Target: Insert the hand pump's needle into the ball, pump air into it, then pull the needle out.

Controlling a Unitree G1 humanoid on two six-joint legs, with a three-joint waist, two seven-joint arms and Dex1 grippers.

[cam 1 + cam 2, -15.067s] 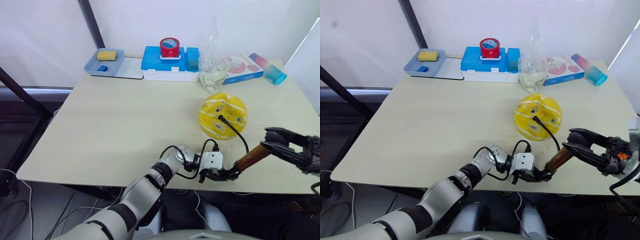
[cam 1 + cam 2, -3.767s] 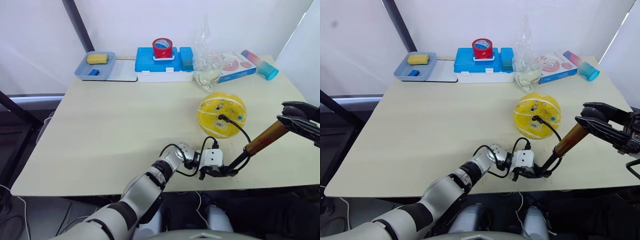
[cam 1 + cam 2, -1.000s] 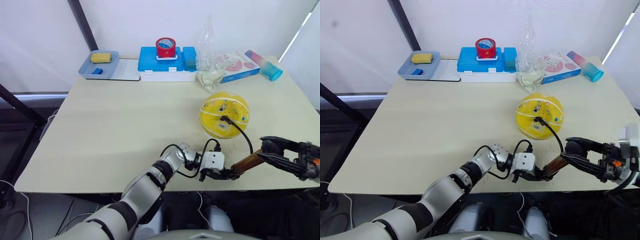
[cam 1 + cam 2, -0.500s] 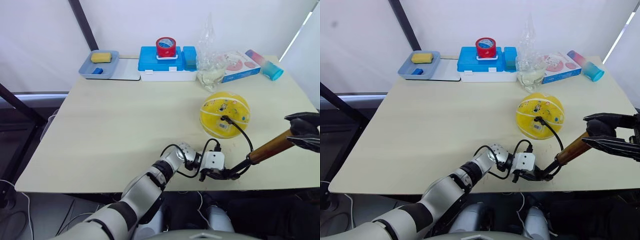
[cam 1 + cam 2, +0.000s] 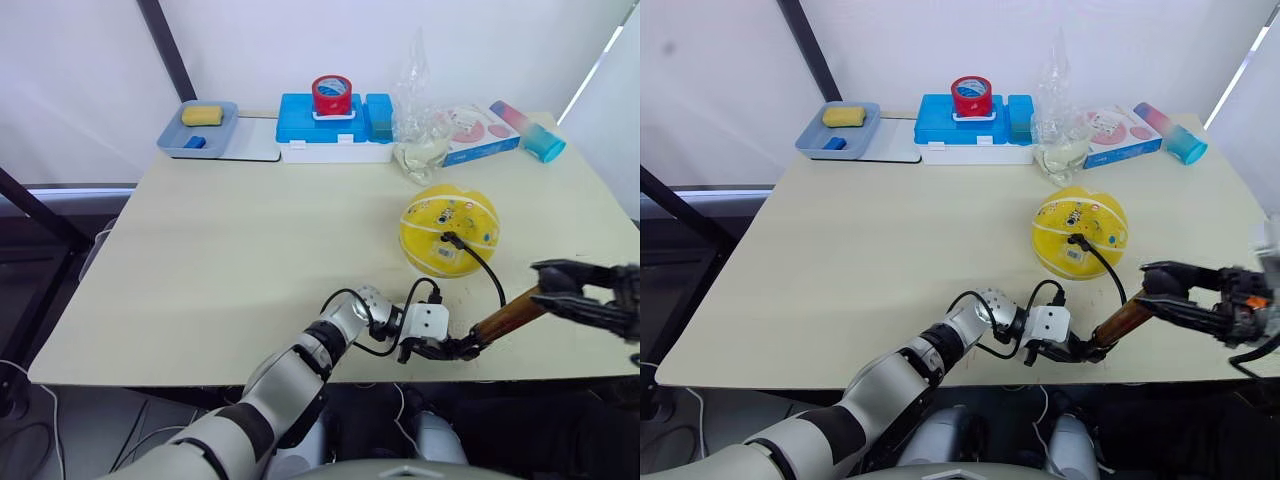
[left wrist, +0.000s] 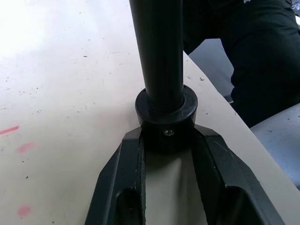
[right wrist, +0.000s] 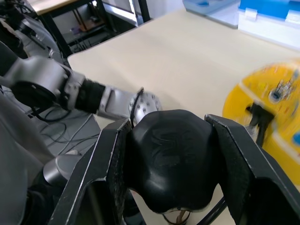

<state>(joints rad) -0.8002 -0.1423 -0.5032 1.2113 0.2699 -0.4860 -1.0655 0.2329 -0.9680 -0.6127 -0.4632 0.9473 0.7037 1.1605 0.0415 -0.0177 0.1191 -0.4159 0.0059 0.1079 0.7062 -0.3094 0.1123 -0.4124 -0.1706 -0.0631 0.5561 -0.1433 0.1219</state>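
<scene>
The yellow ball (image 5: 448,228) rests on the table, right of centre. The hand pump's thin black hose (image 5: 490,272) runs from a plug at the ball's white label down to the pump. The needle itself is hidden in the ball. The bronze pump barrel (image 5: 507,315) lies slanted near the table's front edge. My left gripper (image 5: 447,348) is shut on the pump's black lower end cap (image 6: 166,115), its fingers (image 6: 126,173) on either side. My right gripper (image 5: 548,283) is shut on the black handle knob (image 7: 171,157) at the upper end. The ball (image 7: 274,105) appears blurred behind it.
At the back stand a grey tray (image 5: 222,133) with a yellow sponge, a blue box (image 5: 300,120) bearing a red tape roll (image 5: 336,94), a clear plastic bag (image 5: 420,115), a colourful carton (image 5: 478,128) and a teal tube (image 5: 535,135). The table's front edge (image 5: 300,378) runs just below the pump.
Half a second ago the handle was raised and the black rod showed. My right gripper has now pushed the barrel back down toward the left gripper. The ball has not moved.
</scene>
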